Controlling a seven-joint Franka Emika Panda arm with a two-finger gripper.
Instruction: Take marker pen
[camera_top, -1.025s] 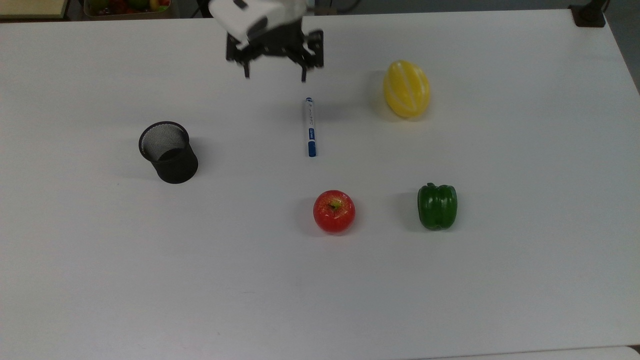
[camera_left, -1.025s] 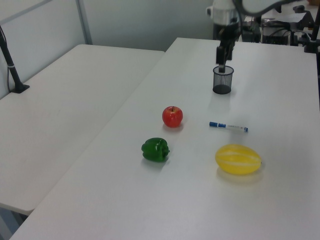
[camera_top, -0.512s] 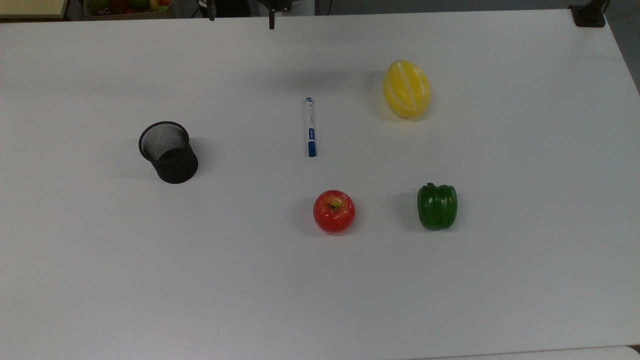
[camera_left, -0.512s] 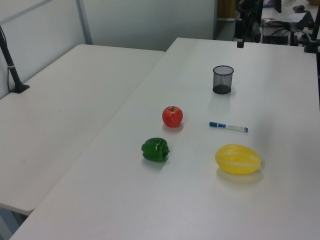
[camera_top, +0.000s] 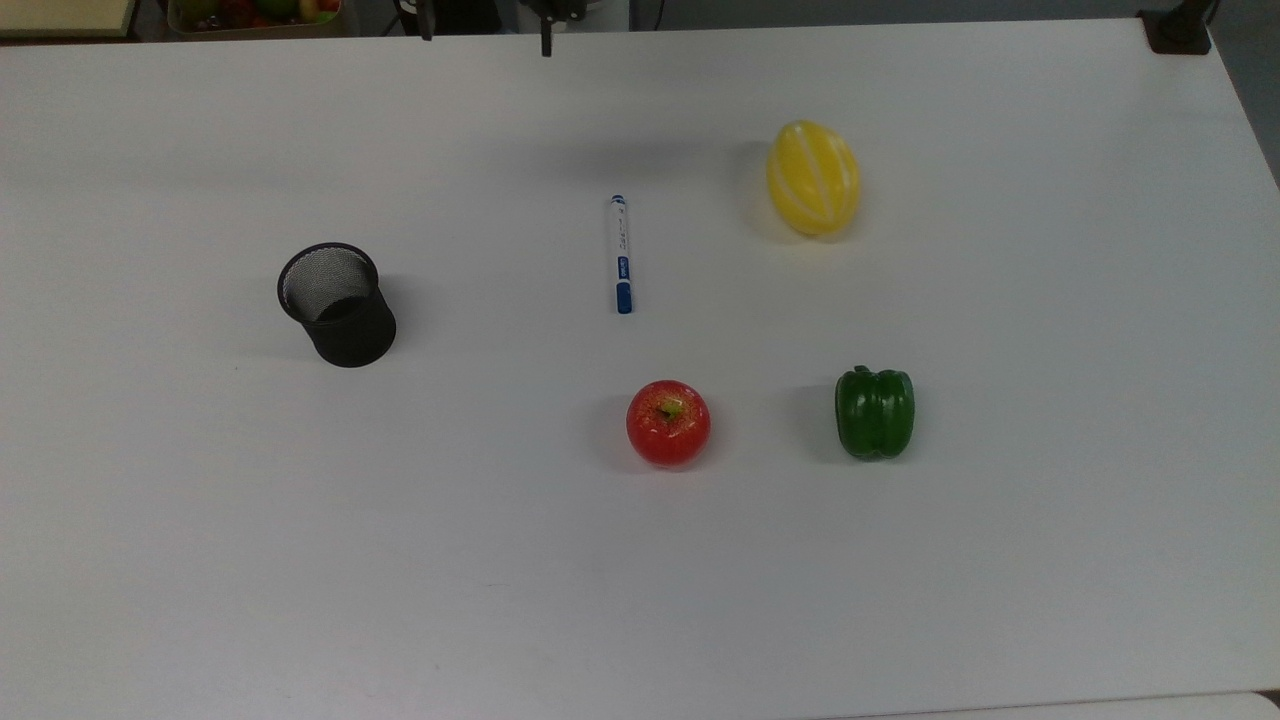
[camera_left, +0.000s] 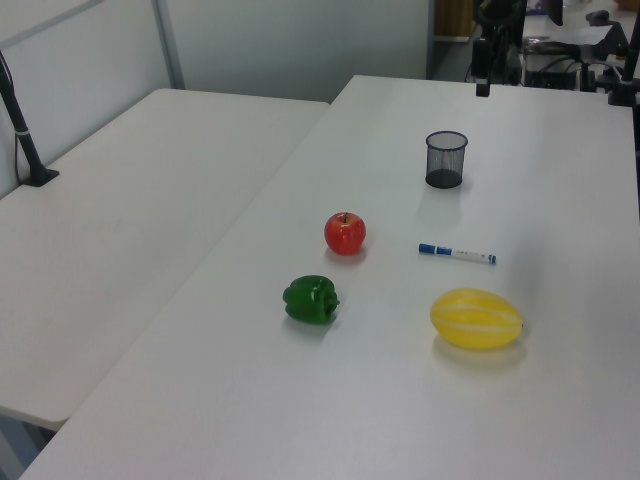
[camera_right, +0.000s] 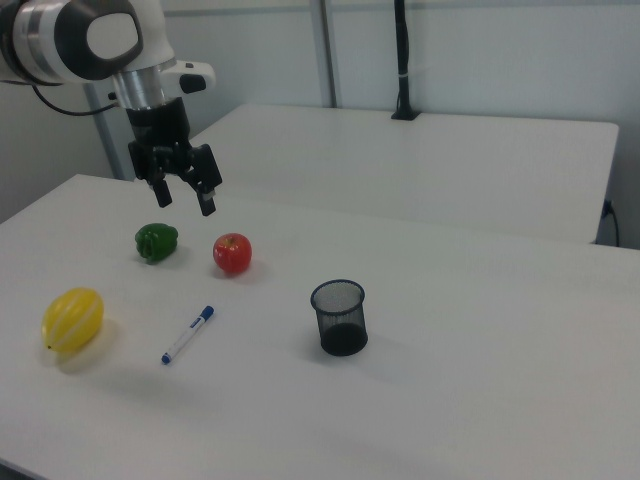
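Marker pen: the marker pen (camera_top: 621, 254) lies flat on the white bench (camera_top: 640, 560), free of everything. In the top view it runs top to bottom, its longer blue end toward the apple (camera_top: 668, 422). In the right view it lies between the yellow melon (camera_right: 72, 319) and the black mesh cup (camera_right: 339, 317).

Neighbours: the apple, the green pepper (camera_top: 875, 412), the melon and the cup all stand well apart from the pen, so there is bare bench on both sides of the barrel.

Gripper: the gripper (camera_right: 184, 192) hangs high above the bench in the right view, pointing down, off to the side of the pen away from the apple and pepper. Its two dark finger tips also show at the top edge of the top view.

Jaws: spread wide apart, holding nothing.

Step in hand: judged from this, the approach has yet to begin; the pen is untouched.

How to do it well: bring the gripper over the middle of the white barrel, near the small blue label, and turn the wrist so the fingers close across the barrel, not along it. Descend straight until the tips are nearly at the bench, then close.

Risk: a slim round barrel may roll if one finger touches first, so centre it before closing.
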